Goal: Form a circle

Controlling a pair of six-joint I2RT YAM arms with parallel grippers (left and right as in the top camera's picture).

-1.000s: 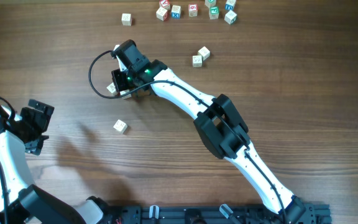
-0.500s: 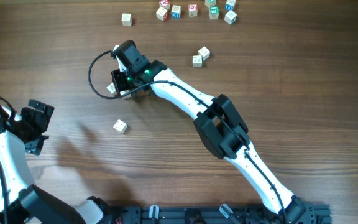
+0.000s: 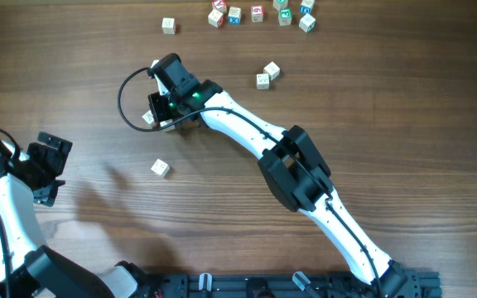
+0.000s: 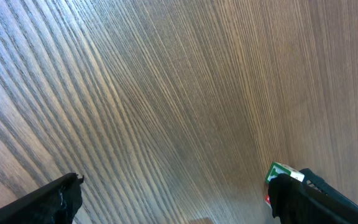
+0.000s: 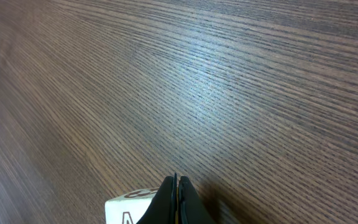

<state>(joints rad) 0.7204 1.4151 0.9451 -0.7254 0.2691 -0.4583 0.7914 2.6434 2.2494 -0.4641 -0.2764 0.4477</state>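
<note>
Wooden table [image 3: 404,99] fills the shot. The right arm [image 3: 305,178] stretches from 5 o'clock up toward 10 o'clock, and the left arm [image 3: 7,207] sits tucked at 8 o'clock. Right gripper [image 5: 176,190] is low over the table, fingers pinched tight together with nothing between them. A pale cube [image 5: 132,208] sits just beside them at their 9 o'clock. Left gripper [image 3: 52,168] hangs with fingers spread wide, holding nothing. No circle formed yet, and the cubes lie scattered. There's a row of cubes [image 3: 257,14] along 12 o'clock, a lone cube [image 3: 168,26] at 11, and a pair of cubes [image 3: 267,75] toward 1. One loose cube [image 3: 161,168] lies at 6 o'clock of the right gripper.
</note>
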